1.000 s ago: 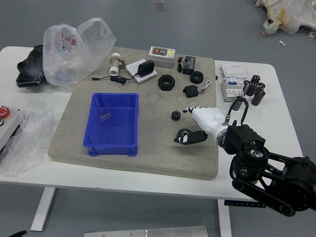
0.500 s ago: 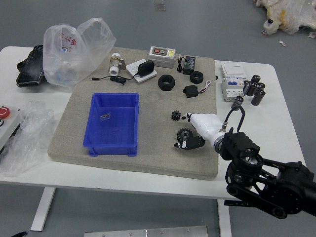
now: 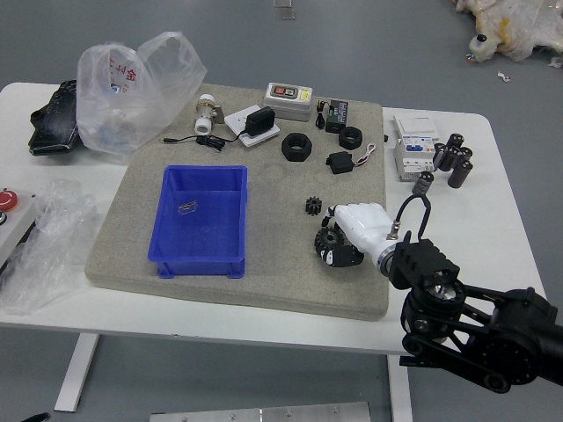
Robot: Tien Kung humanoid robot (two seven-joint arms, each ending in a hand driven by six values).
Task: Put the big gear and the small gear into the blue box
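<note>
"White worktop (image 3: 264, 323) below; what's within reach?"
"Nearer its right edge, the big gear (image 3: 325, 236) at your right hand (image 3: 415, 264), grip impossible to tell; small gear (image 3: 313, 206) just beyond. Expect both rigid, light: pinch opposite rims"

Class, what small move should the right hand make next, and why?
Probably, the right hand should secure the big gear before lifting: it is right at the gear, which lies outside the blue box, and a firm grip cannot be confirmed.

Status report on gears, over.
Right hand at big gear, grip unconfirmed. Left hand barely in view. Small gear on mat. Path to blue box clear.
</note>
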